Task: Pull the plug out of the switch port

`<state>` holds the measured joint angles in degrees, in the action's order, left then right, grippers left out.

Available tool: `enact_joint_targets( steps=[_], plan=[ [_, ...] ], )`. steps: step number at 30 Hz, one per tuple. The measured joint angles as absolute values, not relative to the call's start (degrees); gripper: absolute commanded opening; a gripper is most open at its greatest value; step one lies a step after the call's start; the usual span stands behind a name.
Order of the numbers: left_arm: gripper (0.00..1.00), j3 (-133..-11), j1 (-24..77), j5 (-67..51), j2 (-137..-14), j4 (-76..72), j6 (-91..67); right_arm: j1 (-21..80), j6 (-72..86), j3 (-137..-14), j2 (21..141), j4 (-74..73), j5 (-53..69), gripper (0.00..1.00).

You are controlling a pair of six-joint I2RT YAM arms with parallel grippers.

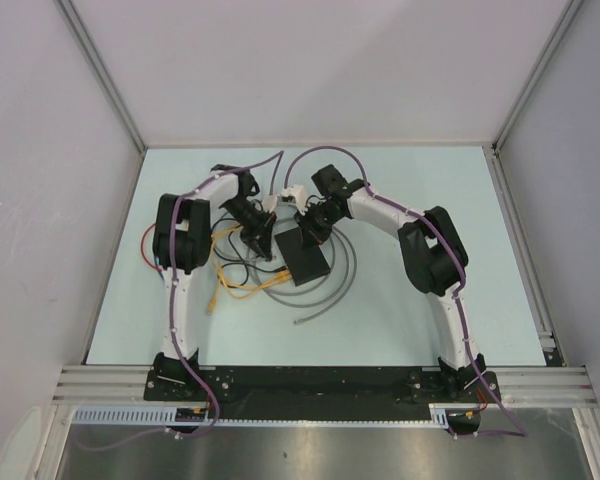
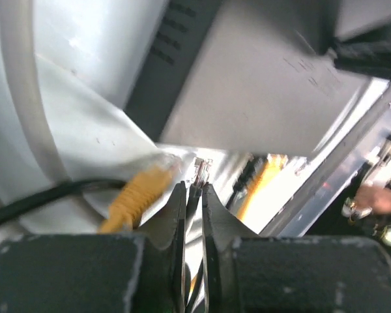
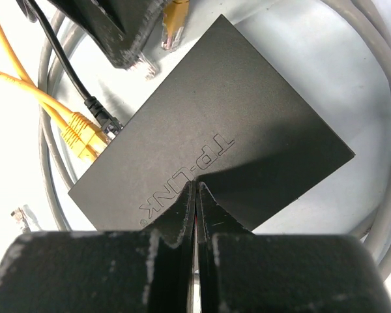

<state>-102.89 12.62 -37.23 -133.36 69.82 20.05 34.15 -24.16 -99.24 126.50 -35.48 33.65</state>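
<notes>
Left pincer is closed narrow on the clear plug, which stands out past its tips. In the right wrist view this plug is apart from the switch. Right pincer is shut on nothing, with its tips down on the switch lid. The switch lies flat on the table, between both arms. I judge the pull is done. Next I would carry the plug away gently and release it, minding the yellow plugs at the switch edge.
</notes>
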Motion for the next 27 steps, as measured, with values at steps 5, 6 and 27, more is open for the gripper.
enact_joint_targets(
  steps=[5,6,27],
  plan=[
    [0.0,-111.74,10.17,-41.21,-133.36,76.07,28.16,34.2,-24.1,-99.22,126.45,-35.46,33.45,0.0],
    [0.0,-115.55,9.56,-41.71,-133.4,76.42,29.26,34.2,-24.1,-99.24,126.45,-35.46,33.43,0.0],
    [0.57,-128.7,0.6,-17.08,-128.95,63.94,21.34,34.52,-24.05,-99.22,126.28,-35.42,32.18,0.0]
  ],
)
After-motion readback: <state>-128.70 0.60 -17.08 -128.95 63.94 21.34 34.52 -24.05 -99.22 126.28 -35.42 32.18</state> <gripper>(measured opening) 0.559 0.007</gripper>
